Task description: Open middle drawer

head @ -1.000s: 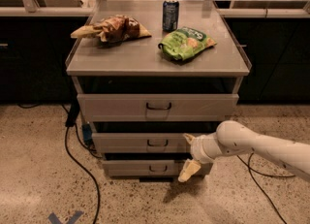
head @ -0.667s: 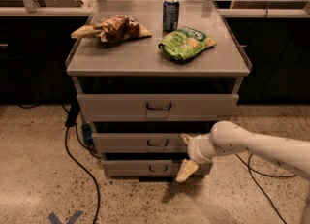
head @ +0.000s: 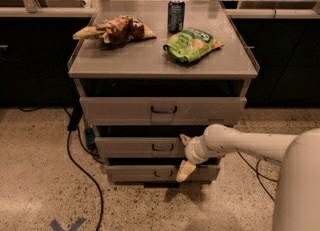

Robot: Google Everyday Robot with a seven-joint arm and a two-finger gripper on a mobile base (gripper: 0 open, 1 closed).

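Observation:
The middle drawer (head: 135, 146) is the shallow grey front between a taller top drawer (head: 120, 111) and a low bottom drawer (head: 130, 173). Its small dark wire handle (head: 162, 147) sits at centre. My gripper (head: 184, 155) is just right of that handle, in front of the drawer's right half. It is open, with one tan fingertip (head: 184, 138) at the drawer's top edge and the other (head: 184, 171) down over the bottom drawer. It holds nothing. My white arm (head: 250, 145) reaches in from the right.
On the cabinet top (head: 150, 60) lie a brown snack bag (head: 117, 29), a green chip bag (head: 192, 44) and a blue soda can (head: 175, 15). Black cables (head: 75, 145) hang and run across the floor at left. Dark counters stand behind.
My gripper has moved left along the middle drawer's front, closer to its handle. The drawers have not moved.

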